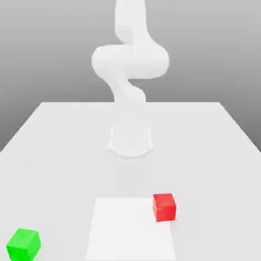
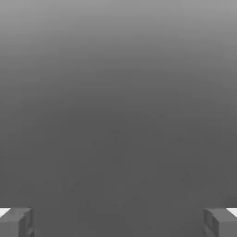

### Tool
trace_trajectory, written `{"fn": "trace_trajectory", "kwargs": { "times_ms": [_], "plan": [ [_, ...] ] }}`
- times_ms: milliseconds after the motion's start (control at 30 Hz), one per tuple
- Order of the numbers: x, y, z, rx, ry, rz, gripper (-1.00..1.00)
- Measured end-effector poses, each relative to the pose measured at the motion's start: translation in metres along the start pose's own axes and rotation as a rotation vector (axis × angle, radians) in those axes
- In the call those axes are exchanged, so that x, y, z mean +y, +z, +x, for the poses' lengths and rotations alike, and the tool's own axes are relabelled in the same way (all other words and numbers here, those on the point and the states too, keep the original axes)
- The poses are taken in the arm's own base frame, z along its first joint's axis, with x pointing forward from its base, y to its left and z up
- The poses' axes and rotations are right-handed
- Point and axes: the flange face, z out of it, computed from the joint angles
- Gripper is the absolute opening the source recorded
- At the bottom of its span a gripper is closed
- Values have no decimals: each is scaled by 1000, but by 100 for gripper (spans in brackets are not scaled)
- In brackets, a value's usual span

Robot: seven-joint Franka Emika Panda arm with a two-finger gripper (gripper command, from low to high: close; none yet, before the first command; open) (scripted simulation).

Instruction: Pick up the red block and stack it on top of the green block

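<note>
The red block [image 1: 164, 207] rests on the white table, near the front and toward the exterior view's right, at the corner of a brighter white patch. The green block [image 1: 23, 244] sits at the front on the exterior view's left, well apart from the red one. My white arm [image 1: 130, 61] rises from its base at the table's middle and curls upward out of the frame. In the hand view my gripper [image 2: 118, 222] stands open, its two grey fingertips [image 2: 16, 222] far apart with nothing between them, facing plain grey background.
The white table [image 1: 61, 153] stretches wide around the arm's round base [image 1: 130, 141]. A brighter white rectangle [image 1: 130, 229] lies flat on the table at the front centre.
</note>
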Motion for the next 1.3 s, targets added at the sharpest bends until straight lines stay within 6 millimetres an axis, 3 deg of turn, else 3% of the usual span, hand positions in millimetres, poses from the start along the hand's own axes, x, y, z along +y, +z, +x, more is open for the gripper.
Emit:
{"fn": "trace_trajectory", "kwargs": {
  "times_ms": [133,267,400,533,633,833,867,1100,1300],
  "plan": [
    [10,103,-37,-121,-20,-96,0],
    [35,189,-88,-235,-42,-193,0],
    [74,260,-151,-348,-69,-297,0],
    [124,309,-219,-455,-97,-404,0],
    [160,332,-263,-518,-118,-471,0],
    [192,375,-295,-531,-120,-485,0],
    [196,380,-298,-531,-120,-485,-100],
    [196,380,-298,-530,-120,-485,-100],
    [171,341,-275,-530,-122,-485,-100]
  ]
}}
